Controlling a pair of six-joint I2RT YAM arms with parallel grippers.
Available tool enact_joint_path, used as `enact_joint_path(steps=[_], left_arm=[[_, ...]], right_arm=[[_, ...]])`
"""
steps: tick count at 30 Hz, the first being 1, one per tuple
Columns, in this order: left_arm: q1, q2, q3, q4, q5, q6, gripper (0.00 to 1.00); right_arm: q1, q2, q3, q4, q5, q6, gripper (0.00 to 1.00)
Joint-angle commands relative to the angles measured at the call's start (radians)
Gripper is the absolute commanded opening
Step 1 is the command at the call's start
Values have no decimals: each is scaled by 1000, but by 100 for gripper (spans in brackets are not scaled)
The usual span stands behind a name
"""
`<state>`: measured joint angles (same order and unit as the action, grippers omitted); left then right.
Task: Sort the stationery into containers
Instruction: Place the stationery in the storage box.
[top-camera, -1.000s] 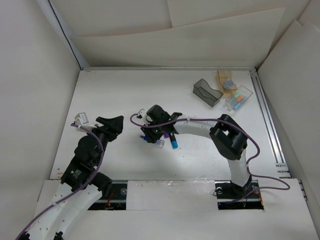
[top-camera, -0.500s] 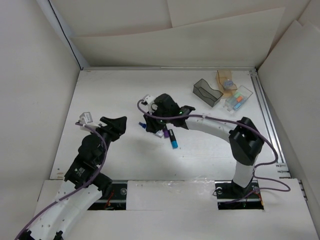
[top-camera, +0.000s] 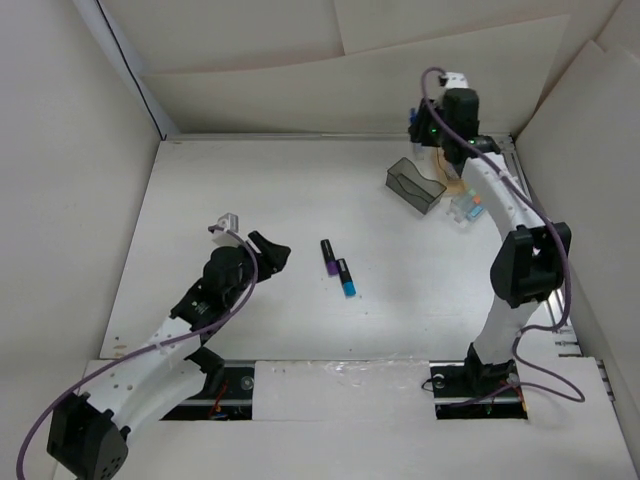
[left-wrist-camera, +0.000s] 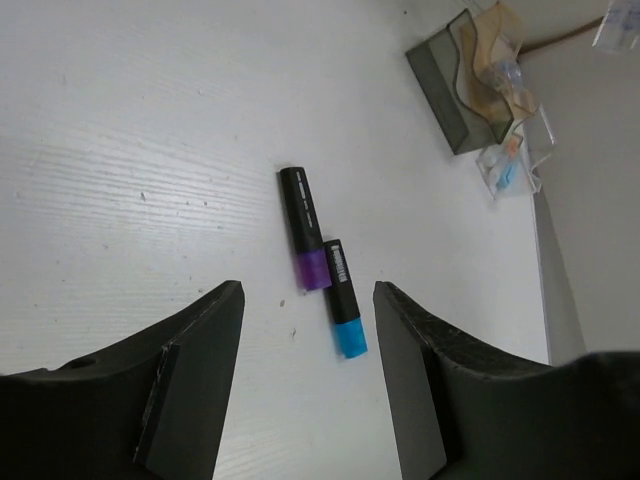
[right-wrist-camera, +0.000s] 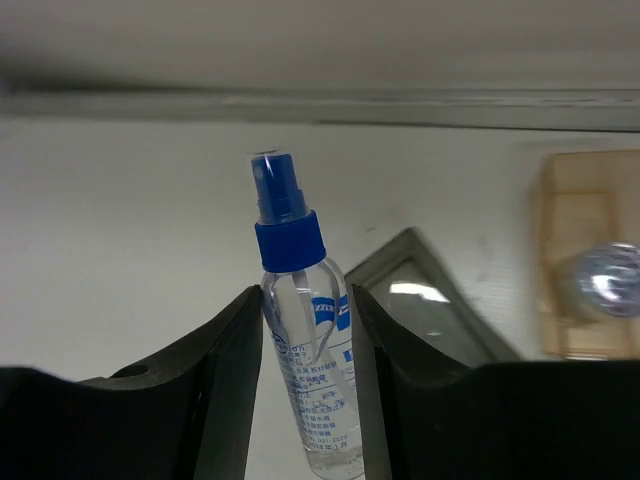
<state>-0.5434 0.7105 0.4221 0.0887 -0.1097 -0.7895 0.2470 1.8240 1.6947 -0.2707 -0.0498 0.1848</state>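
Right wrist view: right gripper (right-wrist-camera: 305, 300) clamps a clear plastic spray bottle with a blue cap (right-wrist-camera: 290, 235) upright.
Just beyond its fingers, to the right, waits the smoky dark grey rectangular bin (right-wrist-camera: 425, 295), with the tan-amber bin (right-wrist-camera: 585, 250) further right. The bottle should be centred over a bin, clear of the rim, before release. Left gripper (left-wrist-camera: 308, 290), jaws apart and empty, hovers near a black-and-purple marker (left-wrist-camera: 303, 220) and a black-and-light-blue marker (left-wrist-camera: 343, 300).

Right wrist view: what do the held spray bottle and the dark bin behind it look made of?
The spray bottle: clear glossy body, likely plastic, seen through; opaque blue cap. The dark grey bin: smoky translucent plastic, glossy, with a bright glint.
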Motion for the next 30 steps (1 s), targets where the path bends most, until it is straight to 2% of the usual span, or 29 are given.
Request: enact_joint_path(steps=[1,4,8,10,16,21,30], left_arm=[[-4,53,-8,146,62,30,51],[-13,116,-8,184,103,52,49],[-13,219,-8,252,140,52,48],[-13,230,-8,286,150,62,48],[-13,273,-8,316,150,82,48],[-23,303,-8,338,150,82,48],[-23,303,-8,338,150,82,48]], right_arm=[[-112,52,106,-9,123,82,2],[-201,136,166,-34,198,100,3],[-250,277,354,-99,274,91,3],[-271,333,388,-99,310,81,3],[-262,399,410,-36,384,91,3],[-224,437,421,19,523,142,3],[-195,526,491,61,622,219,6]])
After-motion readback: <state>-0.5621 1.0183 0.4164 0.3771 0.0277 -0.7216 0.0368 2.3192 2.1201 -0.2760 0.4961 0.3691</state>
